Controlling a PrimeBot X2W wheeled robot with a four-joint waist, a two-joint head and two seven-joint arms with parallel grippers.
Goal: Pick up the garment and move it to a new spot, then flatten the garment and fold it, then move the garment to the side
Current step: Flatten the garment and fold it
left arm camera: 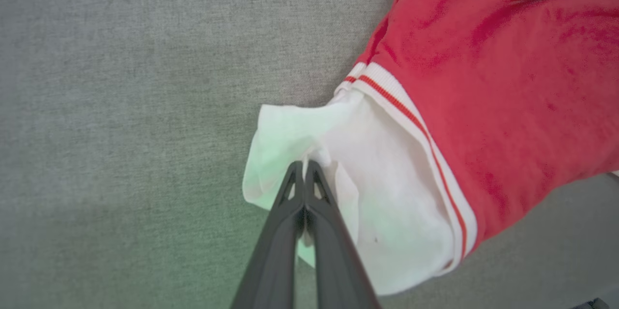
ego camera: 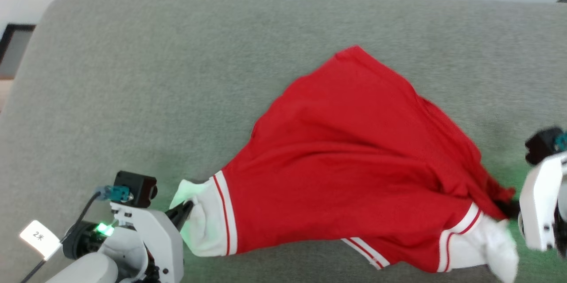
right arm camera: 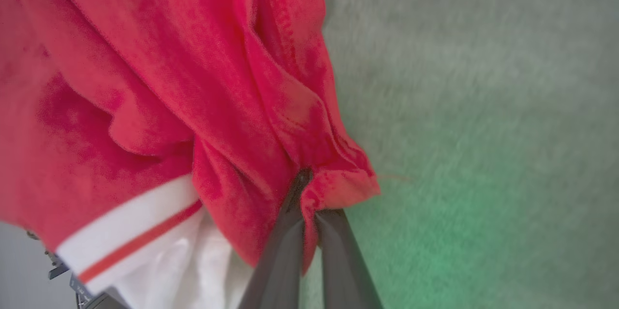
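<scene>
Garment: thin red jersey-style shirt with white sleeves and red-striped white trim (ego camera: 345, 159), lying across the grey fabric cushion (ego camera: 177, 75), toward its right and near edge.
Why held so: I read the two-point hold as a stretch, pulling the near edge taut so the cloth can be carried or flattened. The red body fans away from me to a point.
Left gripper (left arm camera: 305, 166): dark fingers pressed together, pinching a pucker of white sleeve (left arm camera: 387, 202).
Right gripper (right arm camera: 303, 184): fingers closed on a bunched red fold beside the other sleeve.
Progress, my guess: no fold made yet.
</scene>
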